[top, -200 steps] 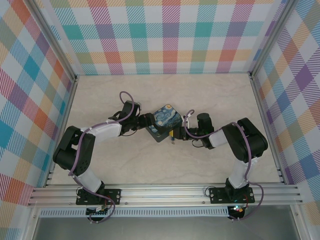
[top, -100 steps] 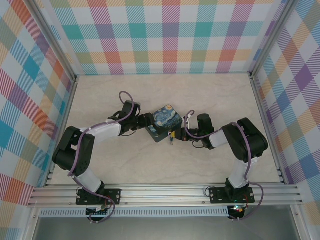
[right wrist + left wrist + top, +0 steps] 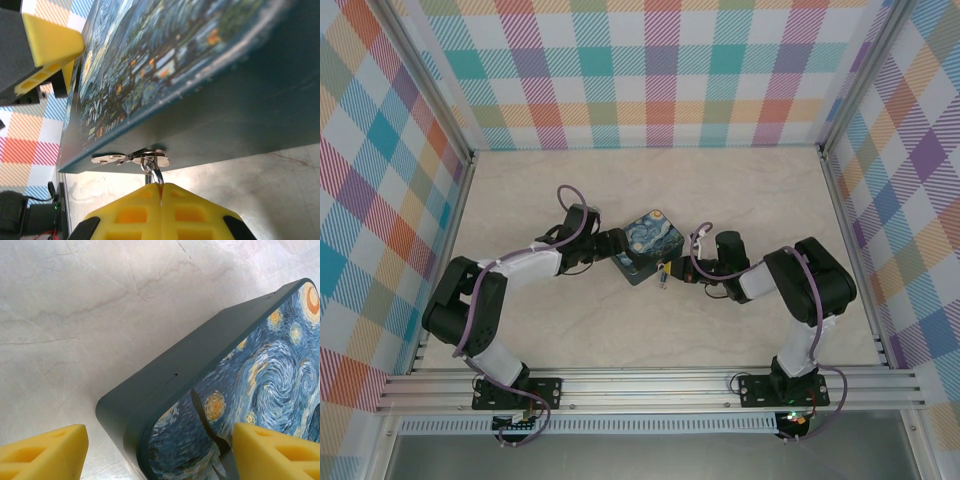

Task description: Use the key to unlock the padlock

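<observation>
1. The painted tin lies on the marbled desk with its blue-and-yellow lid facing up. One of its corners is turned toward the arm bases.
2. The padlock is located at the tin's near right wall, just beside it, between the tin and the right wrist.
3. In the right wrist view, the padlock's thin silver shackle is seen hooked at the metal hasp, which is fixed to the tin's dark wall close to the desk.
4. The right fingers are pressed nearly together, and hardly any gap is visible along their seam. Their tips are positioned just beside the hasp.
5. The shackle runs from the hasp straight to those tips and is hidden there, and the padlock body is covered by the fingers. Whether anything is pinched between them cannot be told.
6. The left fingers are spread wide at the tin's opposite, left corner, which is framed between them.
7. One left finger is placed beside the tin's dark wall, with a narrow strip of desk visible between the two. The other is placed over the painted lid.
8. Contact between the left fingers and the tin cannot be determined.
</observation>
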`<move>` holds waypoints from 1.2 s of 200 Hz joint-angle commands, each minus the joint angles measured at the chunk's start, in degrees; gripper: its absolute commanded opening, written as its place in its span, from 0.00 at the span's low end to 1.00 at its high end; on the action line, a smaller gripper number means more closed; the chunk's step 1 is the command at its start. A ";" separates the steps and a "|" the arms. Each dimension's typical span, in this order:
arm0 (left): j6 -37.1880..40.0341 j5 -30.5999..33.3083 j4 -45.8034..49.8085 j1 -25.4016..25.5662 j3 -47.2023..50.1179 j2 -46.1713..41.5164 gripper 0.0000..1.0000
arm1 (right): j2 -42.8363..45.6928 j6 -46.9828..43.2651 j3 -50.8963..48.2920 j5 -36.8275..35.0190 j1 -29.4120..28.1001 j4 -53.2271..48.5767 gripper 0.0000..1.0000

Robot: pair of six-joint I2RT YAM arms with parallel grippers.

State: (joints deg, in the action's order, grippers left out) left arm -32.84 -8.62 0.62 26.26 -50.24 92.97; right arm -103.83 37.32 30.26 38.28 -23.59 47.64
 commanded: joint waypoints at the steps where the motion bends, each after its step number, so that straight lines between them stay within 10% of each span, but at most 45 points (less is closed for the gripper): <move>1: 0.05 2.63 9.95 1.29 4.06 1.34 0.74 | 0.73 4.07 -1.38 -2.90 0.40 3.59 0.01; 179: -1.62 4.13 7.79 2.74 9.62 -1.27 0.75 | 0.97 18.09 -7.64 -16.38 1.09 18.60 0.02; 240: -0.32 5.02 9.92 2.18 7.61 -1.72 0.79 | 8.10 12.37 -8.86 -17.39 2.06 8.66 0.02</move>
State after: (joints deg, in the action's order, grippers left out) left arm -35.33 -6.31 -3.95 28.10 -44.49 89.49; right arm -100.84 53.80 21.71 21.47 -21.89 60.97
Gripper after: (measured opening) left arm 0.784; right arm 0.058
